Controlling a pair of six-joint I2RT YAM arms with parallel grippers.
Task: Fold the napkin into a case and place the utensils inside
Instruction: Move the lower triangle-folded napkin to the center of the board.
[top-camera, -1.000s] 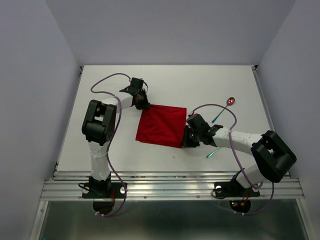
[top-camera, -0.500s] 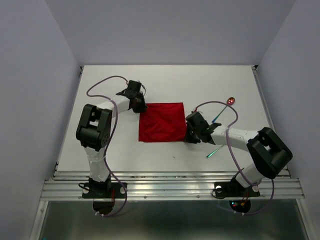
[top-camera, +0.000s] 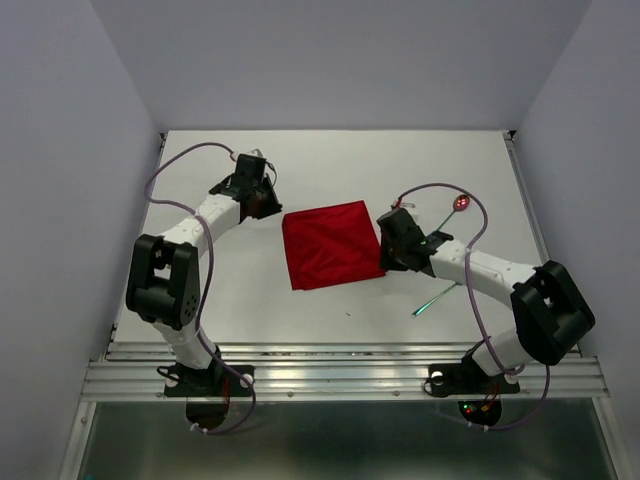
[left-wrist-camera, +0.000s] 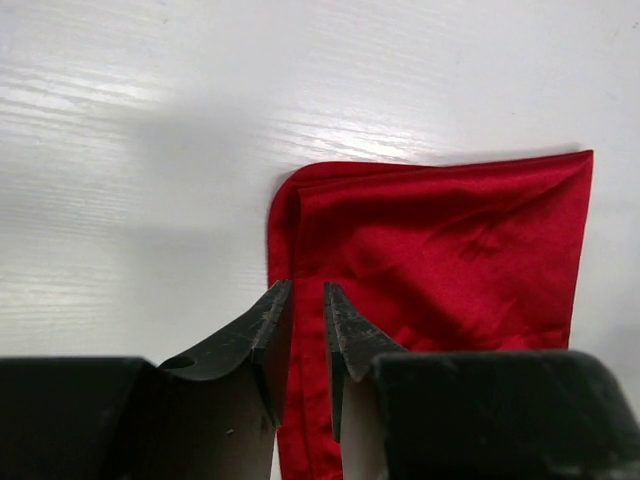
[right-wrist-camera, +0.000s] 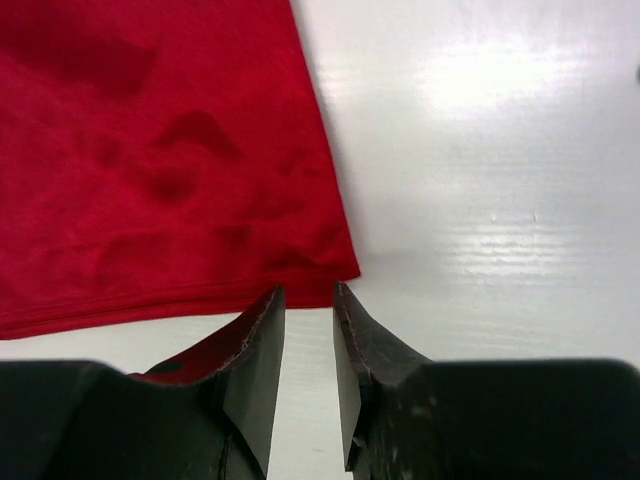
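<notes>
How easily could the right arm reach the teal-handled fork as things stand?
Probably yes. The fork lies bare on the table beside that arm's forearm, nothing on it. The right end effector is at the near right corner of the napkin, so it would have to draw back toward it.

Napkin (top-camera: 332, 244) flat on table (top-camera: 330, 160), between left pincer (left-wrist-camera: 307, 287) and right pincer (right-wrist-camera: 308, 290); spoon (top-camera: 461, 203) right-rear, fork (top-camera: 432, 300) right-front.

Red napkin (top-camera: 330, 243) lies flat between left hand (top-camera: 268, 206) and right hand (top-camera: 385, 262)
</notes>
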